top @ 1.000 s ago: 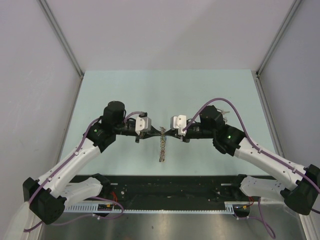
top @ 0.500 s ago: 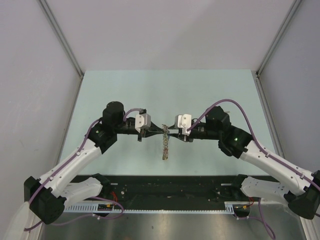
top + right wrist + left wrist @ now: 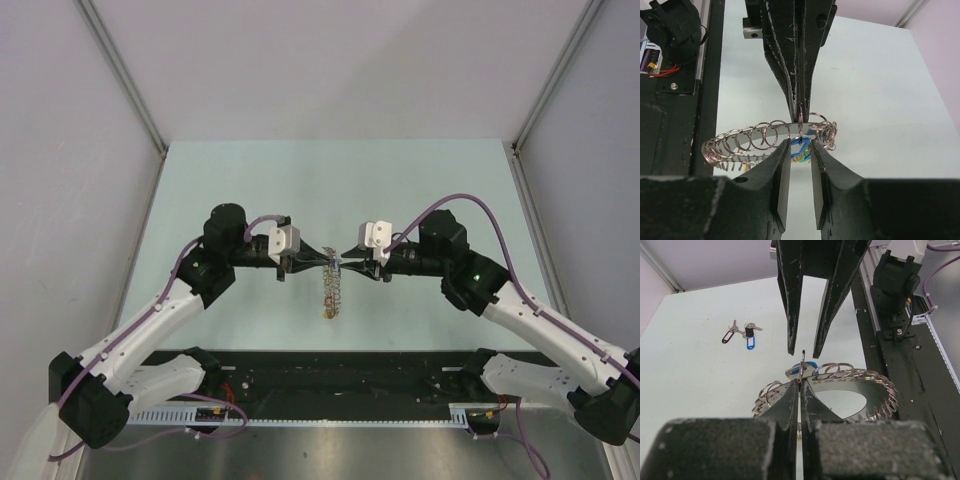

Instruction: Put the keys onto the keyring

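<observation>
The keyring (image 3: 840, 380) hangs clamped in the closed left claw (image 3: 800, 388), right claw (image 3: 800, 150) parted just beside it, loose keys (image 3: 742, 334) lying on the tabletop (image 3: 690, 375); judged light, stiff, slippery wire, best gripped on a bare stretch.

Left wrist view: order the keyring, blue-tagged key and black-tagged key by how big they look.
1. keyring: largest, though it sits nearest the camera.
2. blue-tagged key and black-tagged key: look about alike; no ranking between them.

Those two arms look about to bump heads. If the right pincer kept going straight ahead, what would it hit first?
The right pincer would likely meet the keyring first: its loops sit just ahead of the open tips. Right behind is the left pincer, shut on that ring.
</observation>
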